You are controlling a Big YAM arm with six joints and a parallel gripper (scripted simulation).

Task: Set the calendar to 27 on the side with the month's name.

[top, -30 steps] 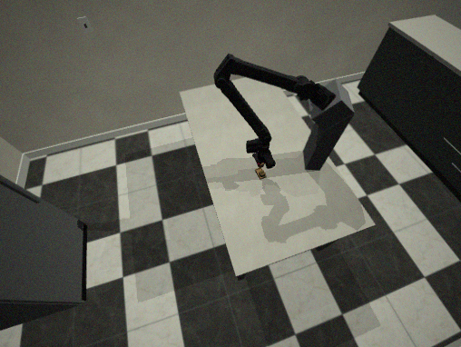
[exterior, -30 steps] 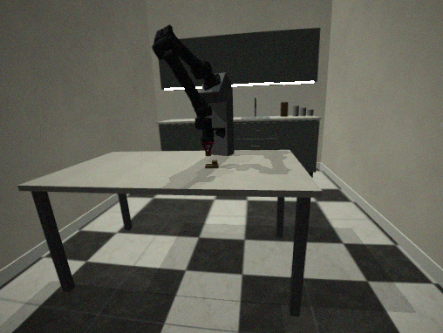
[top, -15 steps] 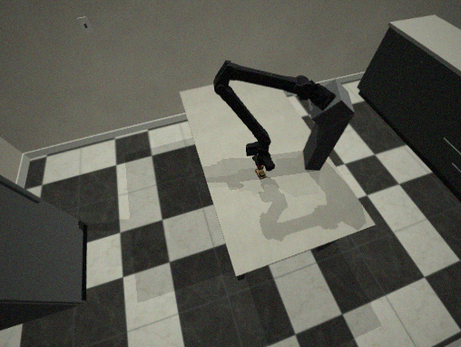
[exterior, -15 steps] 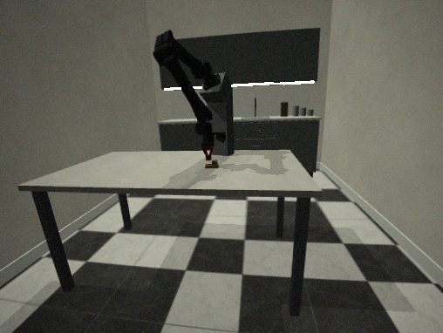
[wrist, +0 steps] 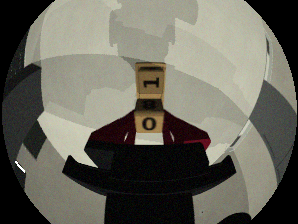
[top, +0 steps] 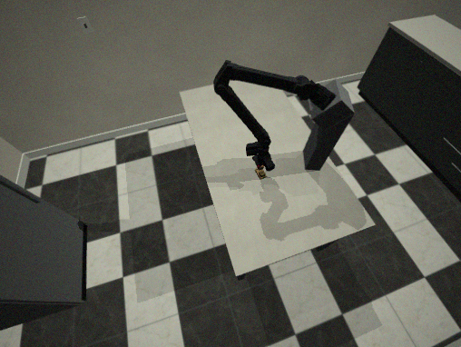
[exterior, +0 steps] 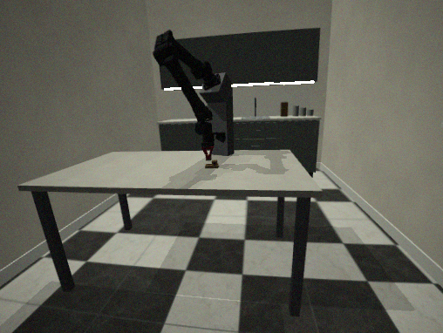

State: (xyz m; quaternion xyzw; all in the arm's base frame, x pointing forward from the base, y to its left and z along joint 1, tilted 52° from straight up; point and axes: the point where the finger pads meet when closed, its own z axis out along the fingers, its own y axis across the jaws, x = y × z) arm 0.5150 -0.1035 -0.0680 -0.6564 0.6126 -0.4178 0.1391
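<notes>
Jaws: the dark red-fingered jaws were clenched on a small tan wooden cube marked "0" [wrist: 148, 123], its digit face turned up toward the wrist camera.
Held cube: it sat between the red fingers, at their tips and centred between them.
Second cube: a tan wooden cube marked "1" [wrist: 149, 83] lay beyond the held one in the wrist view, the digit lying on its side; a dark band showed between the two, and whether they touched could not be told.
Tray: a low brown wooden tray [exterior: 212, 166] rested on the bench just below the fingertips; whether the held cube already stood in it could not be told.
Arm pose: the black six-joint arm [top: 242, 106] rose from its dark slanted pedestal [top: 328, 132], ran back to a high elbow, then dropped steeply so that the wrist pointed down at the bench.
Bench: the pale rectangular bench with dark legs [exterior: 131, 174] carried the tray near its middle, close to the pedestal's side.
Wrist view only: the digits on both cubes and the red fingers flanking the "0".
Exterior view only: the short gap between fingertips and tray, seen from the side.
Top view only: the arm's folded outline and its grey shadow [top: 290, 213] spread across the bench, with the cubes a mere tan speck.
</notes>
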